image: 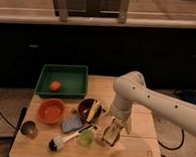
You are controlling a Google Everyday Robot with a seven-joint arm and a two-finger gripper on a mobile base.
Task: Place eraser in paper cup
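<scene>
The small lime-green paper cup (86,137) stands near the front edge of the wooden table (137,150). My gripper (109,135) hangs just to the right of the cup, low over the table, at the end of my white arm (140,95). A pale patch shows between its fingers, but I cannot tell what it is. A blue-grey flat object (71,124) lies just behind and left of the cup.
A green tray (61,81) with an orange-red ball (54,85) sits at the back left. An orange bowl (51,111), a dark bowl with a banana (89,110), a grey metal cup (28,129) and a brush (62,140) surround the cup.
</scene>
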